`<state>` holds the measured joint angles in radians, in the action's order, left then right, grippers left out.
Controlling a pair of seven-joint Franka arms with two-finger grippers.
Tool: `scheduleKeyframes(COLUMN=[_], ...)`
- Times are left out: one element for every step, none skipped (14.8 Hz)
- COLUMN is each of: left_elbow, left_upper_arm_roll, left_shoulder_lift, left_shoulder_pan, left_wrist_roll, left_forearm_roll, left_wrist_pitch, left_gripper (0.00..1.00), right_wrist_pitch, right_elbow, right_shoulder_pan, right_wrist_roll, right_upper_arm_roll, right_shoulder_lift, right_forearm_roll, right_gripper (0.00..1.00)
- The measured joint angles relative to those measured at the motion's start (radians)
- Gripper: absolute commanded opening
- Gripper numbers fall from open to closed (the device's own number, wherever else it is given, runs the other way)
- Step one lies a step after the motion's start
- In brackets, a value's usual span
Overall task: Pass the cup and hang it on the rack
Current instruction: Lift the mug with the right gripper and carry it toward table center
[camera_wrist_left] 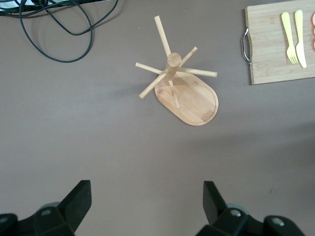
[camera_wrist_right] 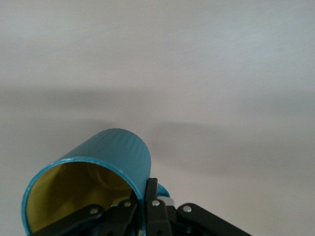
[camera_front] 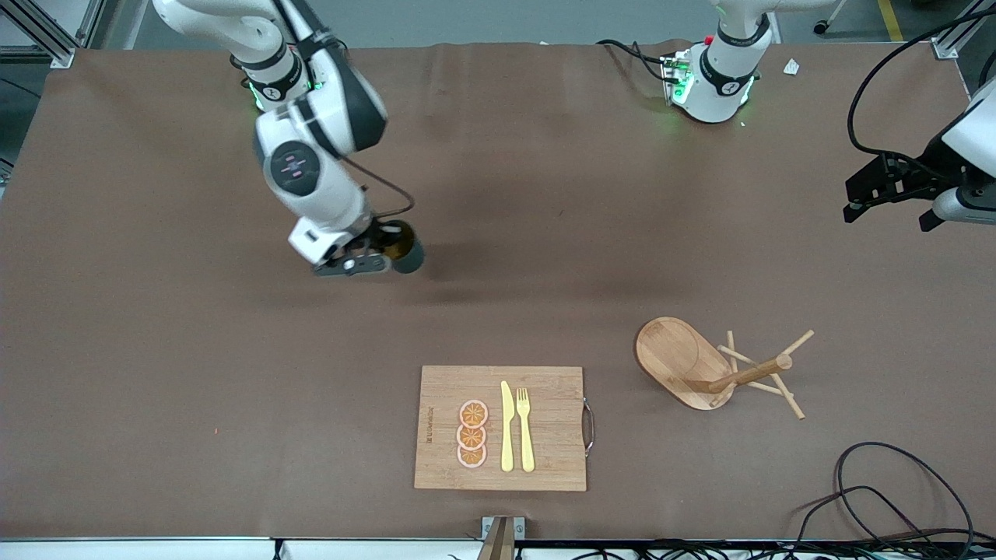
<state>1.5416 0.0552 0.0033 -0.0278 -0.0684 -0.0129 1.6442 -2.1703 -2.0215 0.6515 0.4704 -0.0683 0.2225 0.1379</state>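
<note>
Two grippers: mine
Right gripper (camera_front: 372, 253): pinching cup (camera_front: 405, 247) wall, lifted for handover
Left gripper (camera_wrist_left: 147, 206): fingers wide, empty, waiting over bare table

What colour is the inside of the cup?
Yellow inside the cup, teal outside; the right wrist view shows it best.

cup (camera_wrist_right: 93, 167) handle hidden, left arm cropped

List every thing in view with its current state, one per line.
Cup: held on its side, off the table, rim clamped by the right gripper.
Rack: upright, pegs empty.
Left gripper: open, empty, over bare table.
Cutting board: flat, carrying knife, fork, orange slices.
</note>
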Motion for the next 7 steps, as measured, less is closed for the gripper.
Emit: scheduleKeyframes(left_elbow=[0.0, 0.0, 0.0, 0.0, 0.0, 0.0, 0.0], left_upper_arm_roll=[0.0, 0.0, 0.0, 0.0, 0.0, 0.0, 0.0], left_shoulder_lift=[0.0, 0.0, 0.0, 0.0, 0.0, 0.0, 0.0], left_shoulder_pan=[0.0, 0.0, 0.0, 0.0, 0.0, 0.0, 0.0], left_wrist_roll=[0.0, 0.0, 0.0, 0.0, 0.0, 0.0, 0.0], left_forearm_roll=[0.0, 0.0, 0.0, 0.0, 0.0, 0.0, 0.0], left_wrist_pitch=[0.0, 0.0, 0.0, 0.0, 0.0, 0.0, 0.0], left_gripper=[1.0, 1.0, 1.0, 1.0, 1.0, 1.0, 1.0], right_wrist_pitch=[-0.011, -0.025, -0.039, -0.055, -0.072, -0.091, -0.107], right_elbow=[0.025, 0.051, 0.079, 0.106, 0.133, 0.16, 0.187], right_shoulder_pan=[0.041, 0.076, 0.106, 0.132, 0.155, 0.176, 0.196], right_wrist_roll=[0.065, 0.126, 0.177, 0.205, 0.213, 0.214, 0.214], right_upper_arm_roll=[0.0, 0.0, -0.001, -0.001, -0.002, -0.002, -0.003], right_shoulder_lift=[0.024, 0.054, 0.09, 0.126, 0.163, 0.199, 0.235], right_forearm_roll=[0.0, 0.0, 0.0, -0.001, -0.002, -0.004, -0.004], right_gripper=[0.0, 0.0, 0.0, 0.01, 0.01, 0.01, 0.01])
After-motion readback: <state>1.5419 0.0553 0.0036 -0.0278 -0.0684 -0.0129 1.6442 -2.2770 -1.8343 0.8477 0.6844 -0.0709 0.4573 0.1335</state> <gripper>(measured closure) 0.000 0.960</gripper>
